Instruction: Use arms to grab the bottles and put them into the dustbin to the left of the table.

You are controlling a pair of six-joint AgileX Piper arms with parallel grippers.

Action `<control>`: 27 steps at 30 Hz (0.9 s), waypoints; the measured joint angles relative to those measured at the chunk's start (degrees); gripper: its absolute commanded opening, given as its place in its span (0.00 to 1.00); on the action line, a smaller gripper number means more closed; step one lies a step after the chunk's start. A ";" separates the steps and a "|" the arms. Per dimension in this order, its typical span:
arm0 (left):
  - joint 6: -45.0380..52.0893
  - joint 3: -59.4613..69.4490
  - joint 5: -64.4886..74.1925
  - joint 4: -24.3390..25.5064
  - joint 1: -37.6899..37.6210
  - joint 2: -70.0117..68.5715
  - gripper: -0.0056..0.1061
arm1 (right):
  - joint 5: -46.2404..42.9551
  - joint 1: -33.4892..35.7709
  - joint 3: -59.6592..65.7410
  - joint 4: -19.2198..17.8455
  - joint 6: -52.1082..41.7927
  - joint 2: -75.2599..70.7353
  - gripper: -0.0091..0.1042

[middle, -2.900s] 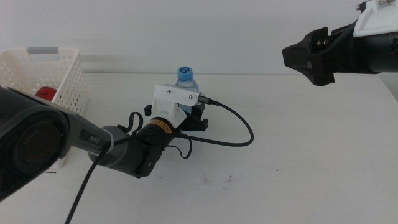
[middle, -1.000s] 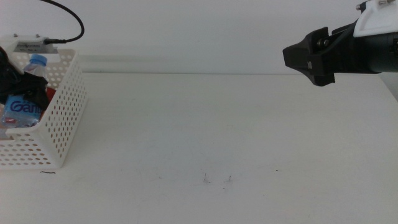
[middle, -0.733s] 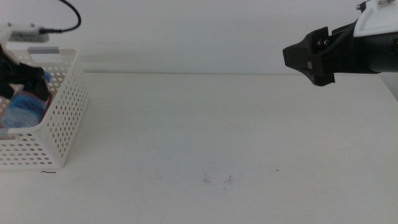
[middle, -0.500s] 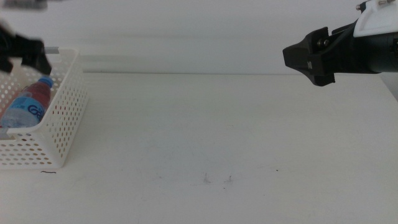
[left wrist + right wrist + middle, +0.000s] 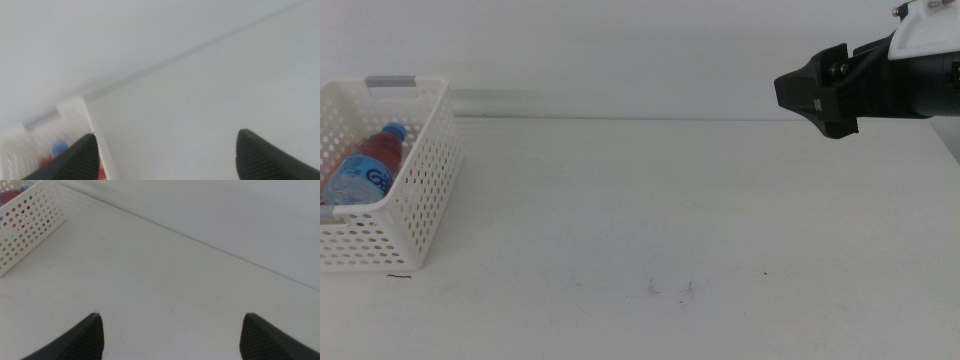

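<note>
White wall runs behind a plain white bench (image 5: 650,210) that carries a few small dark marks near its front edge. At the bench's left end stands a white basket (image 5: 425,170) with perforated sides and a grey strip (image 5: 392,82) on its far rim. Inside it a small clear water bottle (image 5: 360,170) with a blue cap (image 5: 393,130) and blue label lies tilted, cap toward the far rim, and something red shows beside it through the plastic.

From the right side, high above the bench, comes the right arm, its black gripper (image 5: 812,92) pointing leftward, well apart from the basket, with a white casing behind it. In its own wrist view the two dark jaws sit far apart with nothing between them; bare bench fills the gap between the jaws, and the basket (image 5: 30,215) lies well ahead of them, off toward the one jaw, with red and blue spots showing through its holes.

No part of the left arm shows in the middle view. Its wrist view is blurred: the two dark jaws stand wide apart, empty, over the bench. Just beside one jaw the basket's white corner (image 5: 75,107) is visible, with a blue blob (image 5: 60,148) and some red inside it, too blurred to name.
</note>
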 measured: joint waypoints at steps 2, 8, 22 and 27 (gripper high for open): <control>-0.63 1.80 -2.36 1.48 -2.80 -4.31 0.89 | 0.00 0.00 0.00 0.00 0.00 0.00 0.80; -13.82 23.63 -15.63 10.65 -12.33 -22.69 0.89 | 0.00 0.00 0.00 0.00 0.00 0.00 0.80; -22.62 46.07 -31.12 14.42 -14.82 -36.17 0.89 | 0.00 0.00 0.00 0.00 0.00 0.00 0.80; -22.85 46.17 -31.47 14.84 -14.97 -36.17 0.89 | 0.00 0.00 0.00 0.00 0.00 0.00 0.80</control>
